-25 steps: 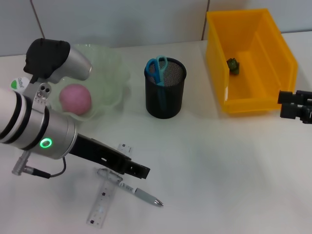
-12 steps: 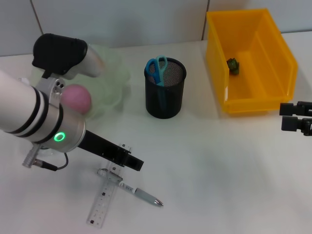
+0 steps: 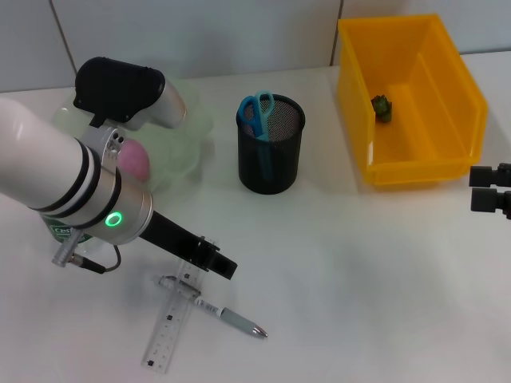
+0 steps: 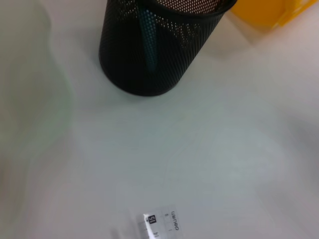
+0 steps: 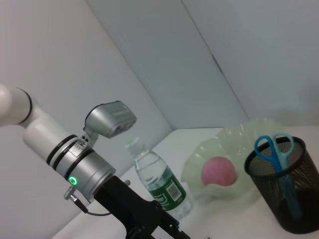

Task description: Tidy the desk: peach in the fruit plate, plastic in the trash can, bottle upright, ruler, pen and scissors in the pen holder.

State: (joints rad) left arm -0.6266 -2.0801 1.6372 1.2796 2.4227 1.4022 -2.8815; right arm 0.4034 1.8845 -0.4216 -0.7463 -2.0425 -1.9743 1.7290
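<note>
My left gripper (image 3: 217,263) hangs low over the upper end of the clear ruler (image 3: 168,329), which lies flat at the front left. The grey pen (image 3: 217,310) lies across the ruler's middle. The black mesh pen holder (image 3: 270,145) stands at the centre with the blue scissors (image 3: 257,112) in it. The pink peach (image 3: 134,159) sits in the pale green fruit plate (image 3: 190,128). The yellow bin (image 3: 447,72) holds a green scrap of plastic (image 3: 383,106). The bottle (image 5: 162,185) stands upright behind my left arm. My right gripper (image 3: 489,187) is open and empty at the right edge.
The left wrist view shows the pen holder (image 4: 154,55), the ruler's end (image 4: 160,224), the plate's rim (image 4: 55,94) and a corner of the bin (image 4: 266,12). In the head view my left arm hides most of the bottle. White table lies between the pen holder and the pen.
My left arm has come down a little, drawing its gripper left toward the ruler's upper end. My right gripper has drifted right and slightly toward the front.
</note>
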